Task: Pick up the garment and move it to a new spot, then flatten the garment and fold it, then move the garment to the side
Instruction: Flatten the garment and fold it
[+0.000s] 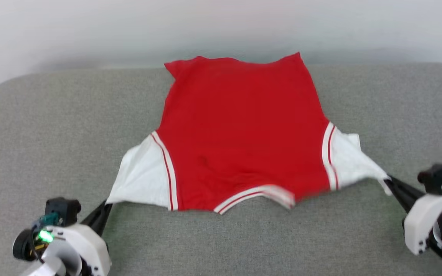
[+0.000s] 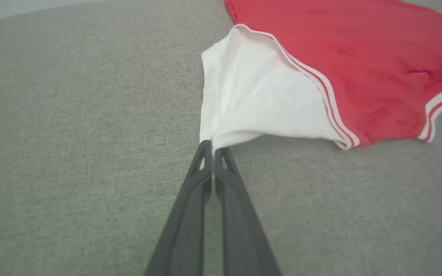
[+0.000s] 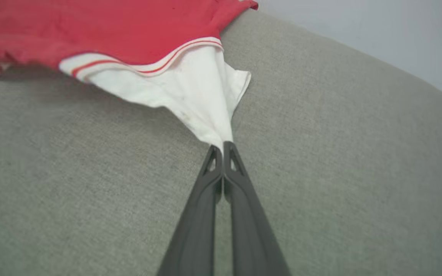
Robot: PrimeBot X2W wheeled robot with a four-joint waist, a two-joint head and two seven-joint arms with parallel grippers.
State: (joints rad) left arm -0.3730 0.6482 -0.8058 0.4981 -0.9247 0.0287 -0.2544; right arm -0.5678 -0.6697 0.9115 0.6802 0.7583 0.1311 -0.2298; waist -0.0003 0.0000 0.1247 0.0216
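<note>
Head view. A red basketball jersey (image 1: 240,130) with short white sleeves is held spread out by its sleeves, its near side raised off a desk (image 1: 44,126) covered in grey woven fabric, near the middle of its width. The hem lies toward the desk's far edge, below a pale wall (image 1: 221,27). The striped white-and-red neck trim (image 1: 255,195) faces the robot. A plain red panel faces up, and white-and-red stripes run along both armholes.

The left claw (image 1: 107,206) enters from the lower left. Its two dark fingers are pressed together on the outer corner of the jersey's left sleeve (image 1: 140,176), which is fairly smooth. The right claw (image 1: 388,183) enters from the lower right and is likewise closed on the tip of the right sleeve (image 1: 349,161). That sleeve is drawn out into a narrow point. The two claws are well apart, one at each side of the garment, and both are low over the desk.

Left wrist view. The left claw (image 2: 210,148) pinches the near corner of the white sleeve (image 2: 251,96). The cloth fans out from the fingertips toward the red body (image 2: 378,69).

Right wrist view. The right claw (image 3: 223,148) grips the sleeve (image 3: 198,92) where it narrows to a tight point. The pull raises the sleeve's near edge a little, and a shadow falls on the desk beneath it.
</note>
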